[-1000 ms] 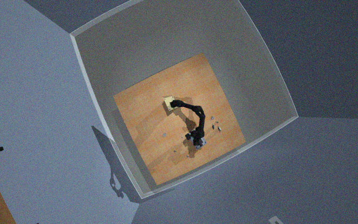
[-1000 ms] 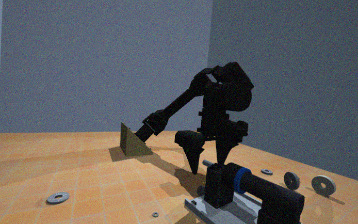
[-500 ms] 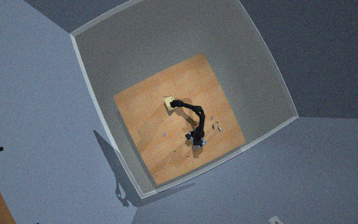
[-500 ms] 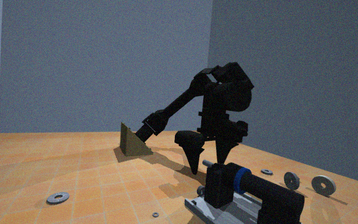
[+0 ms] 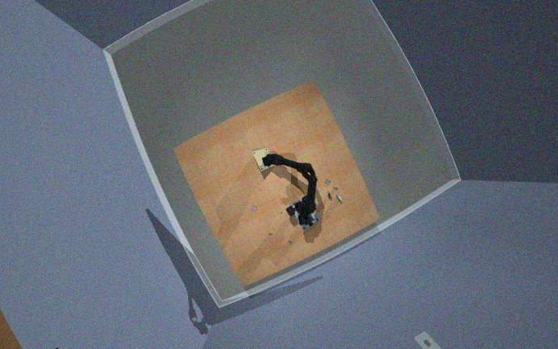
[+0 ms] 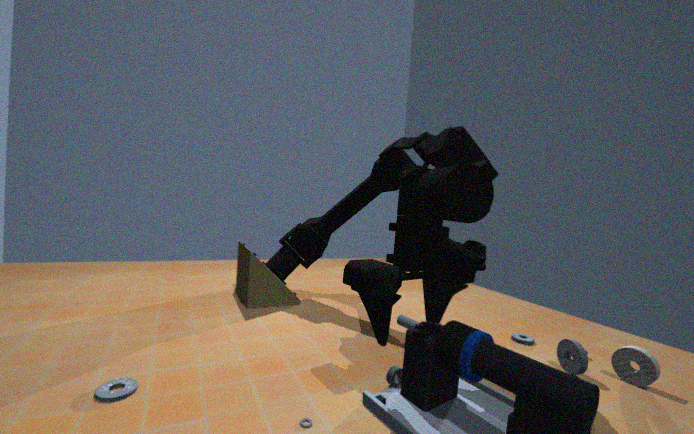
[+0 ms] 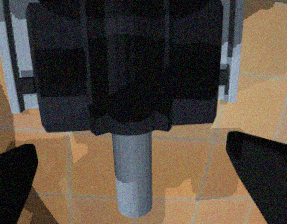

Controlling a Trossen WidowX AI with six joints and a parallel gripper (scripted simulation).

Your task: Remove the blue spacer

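Observation:
The grey shaft (image 6: 405, 321) (image 7: 133, 172) sticks out of the upright black block (image 6: 430, 369) (image 7: 129, 75) on the rail base. The blue spacer (image 6: 469, 356) stands around the shaft line, between a short black round part (image 6: 451, 345) and the long black round housing part (image 6: 549, 374). The wrist view does not show the blue spacer. My gripper (image 6: 408, 333) (image 7: 134, 147) is open and empty. In the wrist view its fingers stand on either side of the shaft's bare end, with a gap on both sides. The top view is too coarse to show the fingers.
Grey rings lie or stand around the fixture: one at the left (image 6: 116, 396), a small one in front (image 6: 306, 426), others at the right (image 6: 522, 342) (image 6: 572, 366) (image 6: 646, 372). The metal rail base (image 6: 379, 408) carries the block. The arm's wedge mount (image 6: 263, 291) stands behind.

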